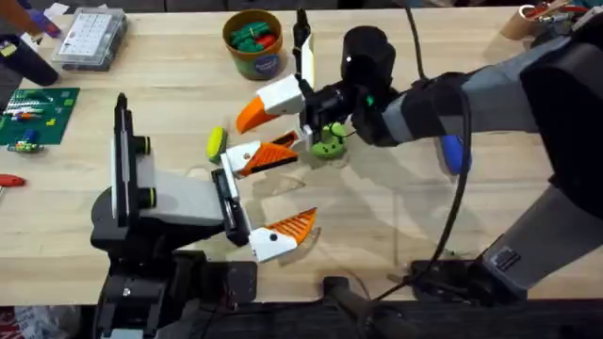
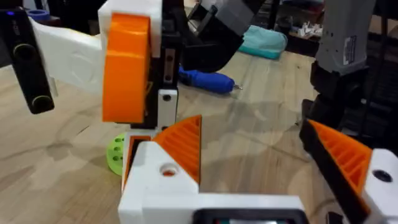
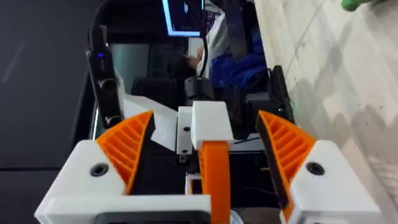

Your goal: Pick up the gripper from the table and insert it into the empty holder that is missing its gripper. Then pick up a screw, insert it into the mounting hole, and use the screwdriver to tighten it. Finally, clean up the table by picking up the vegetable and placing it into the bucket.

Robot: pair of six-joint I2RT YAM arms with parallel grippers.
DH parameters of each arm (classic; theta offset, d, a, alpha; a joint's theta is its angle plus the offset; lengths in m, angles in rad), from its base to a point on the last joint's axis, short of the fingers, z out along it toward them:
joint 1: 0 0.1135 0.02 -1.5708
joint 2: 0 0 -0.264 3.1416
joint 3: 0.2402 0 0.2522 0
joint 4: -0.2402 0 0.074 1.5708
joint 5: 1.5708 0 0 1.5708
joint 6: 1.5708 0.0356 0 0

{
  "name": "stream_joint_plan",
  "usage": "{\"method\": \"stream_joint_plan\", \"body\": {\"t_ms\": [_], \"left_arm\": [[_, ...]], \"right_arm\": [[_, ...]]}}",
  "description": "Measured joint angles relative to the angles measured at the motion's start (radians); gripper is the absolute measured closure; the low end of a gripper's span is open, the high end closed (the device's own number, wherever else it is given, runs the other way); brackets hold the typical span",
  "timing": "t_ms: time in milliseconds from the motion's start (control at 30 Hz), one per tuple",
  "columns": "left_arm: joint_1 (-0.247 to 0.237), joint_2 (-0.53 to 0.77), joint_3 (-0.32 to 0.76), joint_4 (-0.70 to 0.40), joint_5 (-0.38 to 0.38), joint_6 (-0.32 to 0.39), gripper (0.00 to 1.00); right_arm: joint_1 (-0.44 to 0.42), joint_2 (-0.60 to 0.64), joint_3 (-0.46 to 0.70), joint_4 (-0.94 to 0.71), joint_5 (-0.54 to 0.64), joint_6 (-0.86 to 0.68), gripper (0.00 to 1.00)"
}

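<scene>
Orange ribbed wedge-shaped gripper point(image 2: 171, 155) with its white base sits at one end of the black bar holder point(image 1: 229, 202), so the left end effector point(image 1: 303, 184) stands wide. Its mounting hole looks unfilled. The right end effector point(image 3: 205, 118) straddles it, wide and apparently not clamping, likely steadying it. A green vegetable point(image 1: 328, 141) lies just beside it on the wooden counter point(image 1: 396, 217). The blue-handled screwdriver point(image 1: 454, 153) lies under the right arm, and the teal bucket point(image 1: 264, 64) stands beyond.

The table point(image 1: 396, 245) was pale wood with a visible grain, matt. The gripper point(image 1: 268, 101) paired ribbed orange plastic with a smooth white plastic base — both matt. The bucket point(image 1: 254, 56) looked like printed card — teal sides, tan rim.
</scene>
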Motion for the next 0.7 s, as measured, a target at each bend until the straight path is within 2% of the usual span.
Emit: {"method": "stream_joint_plan", "body": {"t_ms": [267,500,633,700], "left_arm": [[0.0,0.0,0.0,0.0,0.0,0.0,0.015],[0.0,0.0,0.0,-0.001,0.0,0.0,0.015],[0.0,0.0,0.0,-0.001,0.0,0.0,0.015],[0.0,0.0,0.0,-0.001,0.0,0.0,0.015]], "right_arm": [[-0.076,0.0,0.0,0.035,-0.082,0.014,0.005],[-0.147,-0.002,0.001,0.307,-0.147,0.125,0.005],[-0.181,-0.009,-0.007,0.478,-0.143,0.219,0.004],[-0.197,-0.02,-0.036,0.5,-0.128,0.247,0.004]]}}
